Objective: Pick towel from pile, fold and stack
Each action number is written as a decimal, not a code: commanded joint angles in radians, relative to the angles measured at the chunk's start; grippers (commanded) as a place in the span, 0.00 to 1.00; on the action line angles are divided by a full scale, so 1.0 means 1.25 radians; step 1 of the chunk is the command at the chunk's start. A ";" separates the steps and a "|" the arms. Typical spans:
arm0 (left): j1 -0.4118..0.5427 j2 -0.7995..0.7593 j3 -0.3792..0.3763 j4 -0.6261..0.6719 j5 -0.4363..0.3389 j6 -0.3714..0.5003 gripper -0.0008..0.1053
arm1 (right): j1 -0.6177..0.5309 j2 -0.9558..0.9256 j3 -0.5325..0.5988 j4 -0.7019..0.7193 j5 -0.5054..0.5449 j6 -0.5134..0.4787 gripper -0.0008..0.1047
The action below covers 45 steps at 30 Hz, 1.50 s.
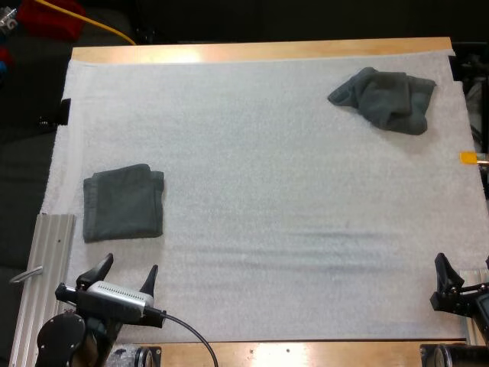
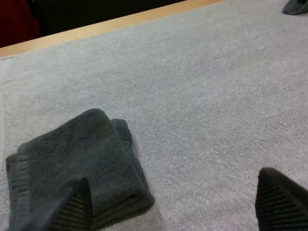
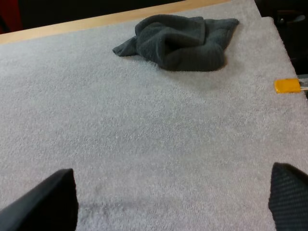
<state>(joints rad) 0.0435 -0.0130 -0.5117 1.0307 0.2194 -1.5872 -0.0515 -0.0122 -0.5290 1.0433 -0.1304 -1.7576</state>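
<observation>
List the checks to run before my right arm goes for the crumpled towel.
1. The right gripper is open: ok, fingers apart, holding nothing.
2. The left gripper is open: ok, holding nothing.
3. The crumpled towel is free to pick: ok, it lies alone at the mat's far right.
4. The way to it: ok, only white mat in between.
5. The folded towel is ready as stack base: ok, flat, just ahead of the left gripper.

Right gripper (image 3: 173, 192) fingers spread wide, nothing between them, over white mat (image 3: 144, 125). Crumpled towel (image 3: 178, 42) lies well ahead, near mat's far edge.
</observation>
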 commanded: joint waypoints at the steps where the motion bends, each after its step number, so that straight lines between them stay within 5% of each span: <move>1: -0.004 -0.109 -0.002 -0.010 0.002 -0.003 0.64 | -0.002 -0.031 -0.003 -0.007 0.000 -0.002 0.75; 13: -0.004 -0.100 -0.007 -0.010 0.004 -0.013 0.64 | -0.002 -0.020 -0.005 -0.005 -0.006 -0.002 0.75; 24: -0.015 0.005 -0.070 -0.074 0.112 -0.055 0.64 | -0.002 0.091 -0.071 -0.012 -0.016 -0.028 0.75; 34: -0.130 0.141 -0.124 -0.087 0.131 -0.053 0.64 | -0.002 0.201 -0.152 -0.015 -0.124 -0.074 0.75; 45: -0.211 0.262 -0.184 -0.096 0.223 -0.047 0.64 | -0.002 0.302 -0.199 -0.043 -0.260 -0.083 0.75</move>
<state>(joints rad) -0.2156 0.3135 -0.7311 0.9295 0.4802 -1.6429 -0.0515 0.3613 -0.7684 1.0016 -0.4334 -1.8471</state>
